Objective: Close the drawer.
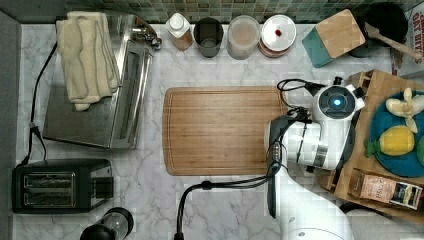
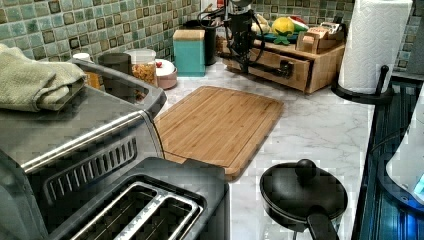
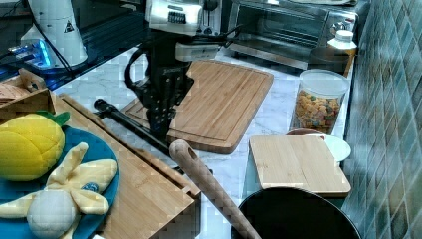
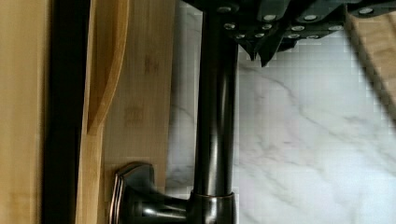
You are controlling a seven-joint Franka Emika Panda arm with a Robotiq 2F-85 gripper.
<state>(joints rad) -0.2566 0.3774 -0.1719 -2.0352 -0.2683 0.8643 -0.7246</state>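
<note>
The drawer (image 2: 272,62) sits in the bamboo shelf unit (image 2: 320,75) at the far end of the marble counter (image 2: 320,125) in the left view, its front panel pulled slightly out from the frame; the wrist view shows a dark gap between the drawer front (image 4: 140,93) and the unit's body. A dark metal bar handle (image 4: 215,116) runs along the front, held off the wood by a curved mount.

The gripper (image 4: 261,44) sits right at this handle, its dark fingers near the bar's upper stretch in the wrist view (whether they actually clamp the bar or only rest against it, I cannot tell). In the right view the black gripper (image 3: 161,112) hangs down over the handle (image 3: 129,124), beside the cutting board (image 3: 219,99).

On the shelf top rests a blue plate (image 3: 97,149) with a yellow toy fruit (image 3: 30,144). In the top view the white arm (image 1: 320,135) lies between the cutting board (image 1: 220,130) and the shelf unit (image 1: 375,80).
</note>
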